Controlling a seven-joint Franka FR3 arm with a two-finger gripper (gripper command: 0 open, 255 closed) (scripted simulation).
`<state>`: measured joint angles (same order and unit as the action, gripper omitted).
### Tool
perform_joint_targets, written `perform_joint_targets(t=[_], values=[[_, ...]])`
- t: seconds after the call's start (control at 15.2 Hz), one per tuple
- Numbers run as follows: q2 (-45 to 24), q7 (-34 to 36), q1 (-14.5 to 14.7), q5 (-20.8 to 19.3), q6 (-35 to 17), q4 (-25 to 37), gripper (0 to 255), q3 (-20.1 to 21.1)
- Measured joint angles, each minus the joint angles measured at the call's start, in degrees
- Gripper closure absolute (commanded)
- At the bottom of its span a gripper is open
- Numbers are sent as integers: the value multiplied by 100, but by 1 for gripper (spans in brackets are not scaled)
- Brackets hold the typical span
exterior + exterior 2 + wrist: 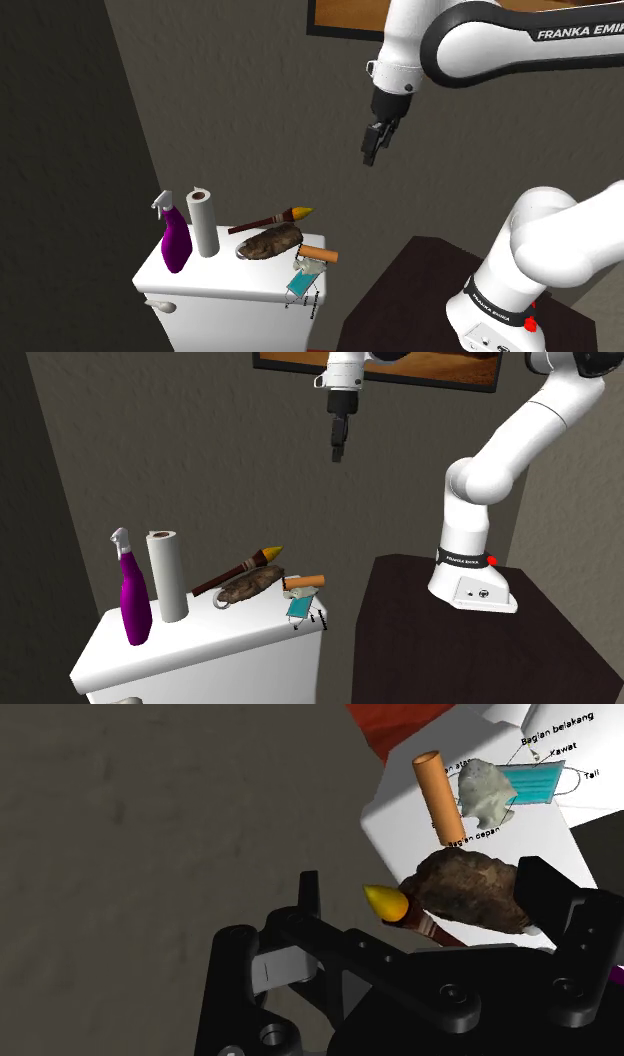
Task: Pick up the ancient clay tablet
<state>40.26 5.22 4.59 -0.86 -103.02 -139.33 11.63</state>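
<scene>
Approach phase. The gripper (372,150) hangs high above the white tank lid (215,278), fingers spread and empty. The brown clay tablet (272,242) lies flat past the lid's middle, toward the end nearest the stand. The paintbrush (275,219) lies just behind it along the back edge, and the orange cylinder (318,253) lies near the front corner. A good descent would centre over the tablet, fingers straddling its shorter span, clear of both neighbours.

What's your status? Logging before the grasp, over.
Fingers open, high above the white tank top. Brown clay tablet lies untouched there. Paintbrush and orange cylinder close beside it.
</scene>
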Motion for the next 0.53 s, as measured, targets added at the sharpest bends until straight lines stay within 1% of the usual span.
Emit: perform_joint_targets(t=[0.33,0.4,0.53], values=[[-661,261,80,-700,-1004,-192,0,867],[-828,327,47,-898,-1266,-280,0,1023],[-1148,538,-9,-1316,-1599,-289,0,1398]])
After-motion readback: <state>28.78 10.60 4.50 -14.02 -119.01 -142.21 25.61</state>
